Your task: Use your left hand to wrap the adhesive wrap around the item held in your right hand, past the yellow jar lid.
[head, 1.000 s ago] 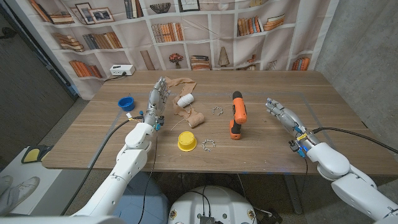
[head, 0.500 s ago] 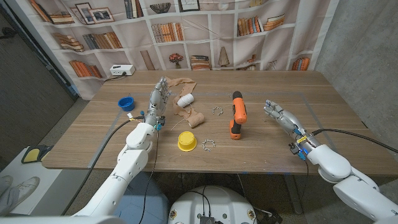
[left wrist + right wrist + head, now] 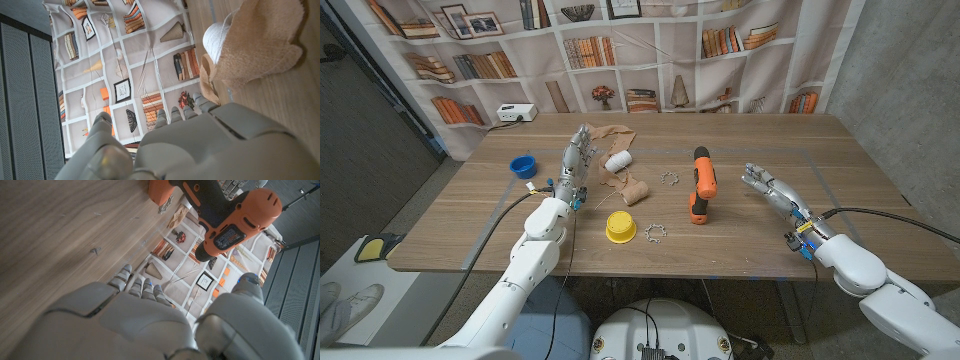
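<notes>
loosely unrolled tan adhesive wrap (image 3: 621, 160) beside a white spool, both robot hands released, left (image 3: 572, 160), right (image 3: 765, 184)

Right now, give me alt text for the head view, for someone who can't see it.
Two robot hands wait open over a wooden table: the left robot hand beside tan adhesive wrap, the right robot hand near an orange drill. A yellow jar lid lies between them.

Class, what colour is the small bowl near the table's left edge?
Blue; the bowl shows best in the head view.
</notes>
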Controlling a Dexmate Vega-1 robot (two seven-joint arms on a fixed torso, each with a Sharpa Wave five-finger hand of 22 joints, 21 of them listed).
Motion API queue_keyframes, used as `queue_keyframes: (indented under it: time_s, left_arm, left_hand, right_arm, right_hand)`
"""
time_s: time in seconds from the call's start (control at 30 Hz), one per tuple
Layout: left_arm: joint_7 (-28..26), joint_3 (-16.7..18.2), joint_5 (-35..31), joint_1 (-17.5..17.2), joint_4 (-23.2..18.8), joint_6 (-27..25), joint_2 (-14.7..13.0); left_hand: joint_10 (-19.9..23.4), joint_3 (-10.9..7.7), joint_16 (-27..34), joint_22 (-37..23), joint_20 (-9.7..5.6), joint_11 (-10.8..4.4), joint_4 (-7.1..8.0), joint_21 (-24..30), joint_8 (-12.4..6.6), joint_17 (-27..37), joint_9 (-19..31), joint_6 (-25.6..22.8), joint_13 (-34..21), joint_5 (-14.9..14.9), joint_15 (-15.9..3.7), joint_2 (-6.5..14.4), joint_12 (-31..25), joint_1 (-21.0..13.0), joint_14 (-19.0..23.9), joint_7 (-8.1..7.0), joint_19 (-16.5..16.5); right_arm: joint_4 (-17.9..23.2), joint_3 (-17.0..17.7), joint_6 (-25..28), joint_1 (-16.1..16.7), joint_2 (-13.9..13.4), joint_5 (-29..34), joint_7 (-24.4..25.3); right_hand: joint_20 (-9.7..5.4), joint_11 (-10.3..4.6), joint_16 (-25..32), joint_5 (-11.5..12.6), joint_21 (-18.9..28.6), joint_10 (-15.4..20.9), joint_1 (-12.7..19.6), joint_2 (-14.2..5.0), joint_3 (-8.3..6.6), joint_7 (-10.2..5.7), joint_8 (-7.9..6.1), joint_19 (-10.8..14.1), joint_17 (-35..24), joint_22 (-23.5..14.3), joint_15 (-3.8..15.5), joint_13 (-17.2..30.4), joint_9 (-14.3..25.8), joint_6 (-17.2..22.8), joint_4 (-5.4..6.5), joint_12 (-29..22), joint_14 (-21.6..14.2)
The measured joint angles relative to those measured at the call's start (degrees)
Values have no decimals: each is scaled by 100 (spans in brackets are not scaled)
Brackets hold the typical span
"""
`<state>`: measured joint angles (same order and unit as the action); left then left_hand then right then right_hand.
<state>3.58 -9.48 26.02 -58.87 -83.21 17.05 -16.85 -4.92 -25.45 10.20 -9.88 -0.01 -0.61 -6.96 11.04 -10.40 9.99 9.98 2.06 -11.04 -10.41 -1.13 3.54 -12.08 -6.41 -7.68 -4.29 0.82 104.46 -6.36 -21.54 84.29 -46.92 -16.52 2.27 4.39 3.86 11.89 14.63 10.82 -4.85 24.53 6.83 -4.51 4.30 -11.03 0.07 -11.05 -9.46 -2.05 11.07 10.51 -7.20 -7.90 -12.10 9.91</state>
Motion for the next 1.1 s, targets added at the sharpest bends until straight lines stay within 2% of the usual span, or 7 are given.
queue_keyframes:
  time_s: [0.93,1.1]
  left_arm:
    - [77,11,37,4,78,45,12]
    - [99,16,43,20,113,57,14]
  left_hand:
    - [31,0,0,0,0,31,1,0,0,0,0,0,0,0,0,0,0,0,0,0,0]
    - [31,0,0,0,0,31,1,0,0,0,0,0,0,0,0,0,0,0,0,0,0]
  right_arm:
    - [435,-60,314,198,-246,500,426]
    - [503,-93,397,227,-285,614,540]
  right_hand:
    - [0,0,0,65,0,0,203,-52,-34,1,0,0,0,0,1,0,0,1,-33,3,1]
    - [0,-25,0,65,0,-22,226,-30,-41,-1,0,0,0,0,49,0,0,3,-40,23,-10]
